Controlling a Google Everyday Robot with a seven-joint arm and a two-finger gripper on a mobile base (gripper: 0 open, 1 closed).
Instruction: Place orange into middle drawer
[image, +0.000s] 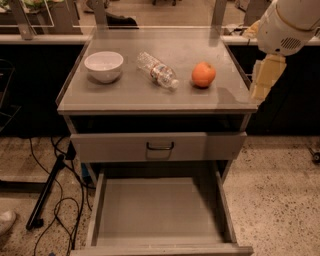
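Observation:
The orange (203, 74) sits on the grey cabinet top (130, 92), right of centre. The middle drawer (160, 210) is pulled out at the bottom of the view; its flat grey floor is bare. My gripper (263, 80) hangs from the white arm at the upper right. It is just beyond the cabinet top's right edge, to the right of the orange and apart from it. It holds nothing that I can see.
A white bowl (104, 65) and a plastic bottle (158, 70) lying on its side share the cabinet top. A closed drawer with a dark loop handle (160, 146) is above the open one. Cables (55, 195) lie on the floor at the left.

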